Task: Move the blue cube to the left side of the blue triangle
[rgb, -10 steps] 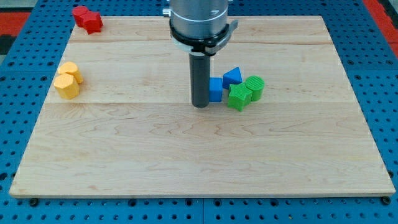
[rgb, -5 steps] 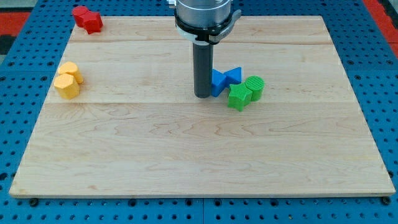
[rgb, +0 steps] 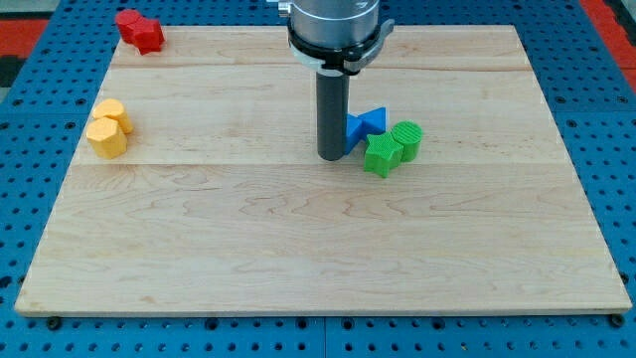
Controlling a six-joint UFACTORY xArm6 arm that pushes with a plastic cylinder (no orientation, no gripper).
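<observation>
The blue cube, a small plastic block, is sitting mostly hidden behind the dark rod, touching the left side of the blue triangle; my tip is resting against the cube's left face, with no claw to open or close; the green ridged blocks are crowding just to the view's right; farther off, yellow blocks and red blocks are lying well apart on the wooden board; judging by this, the placement is looking essentially done.
</observation>
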